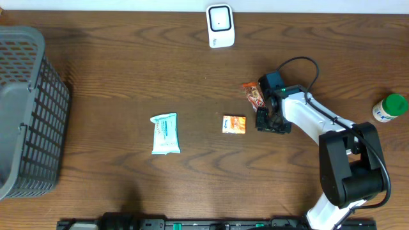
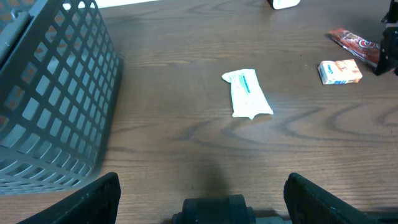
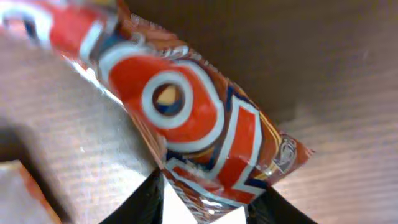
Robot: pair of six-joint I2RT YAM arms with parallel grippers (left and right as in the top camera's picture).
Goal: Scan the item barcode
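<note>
Overhead, on the wooden table (image 1: 128, 76), the white scanner (image 1: 220, 25) sits at top centre, the red snack bar (image 1: 253, 94) lies right of centre, and the right gripper (image 1: 262, 108) stands narrow around its lower end; grip uncertain, so squeeze fully before lifting.

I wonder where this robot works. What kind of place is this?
Probably a pretend shop checkout on a wooden table: there is a white scanner-like device, a grey mesh basket, and a red snack wrapper lying ready.
</note>
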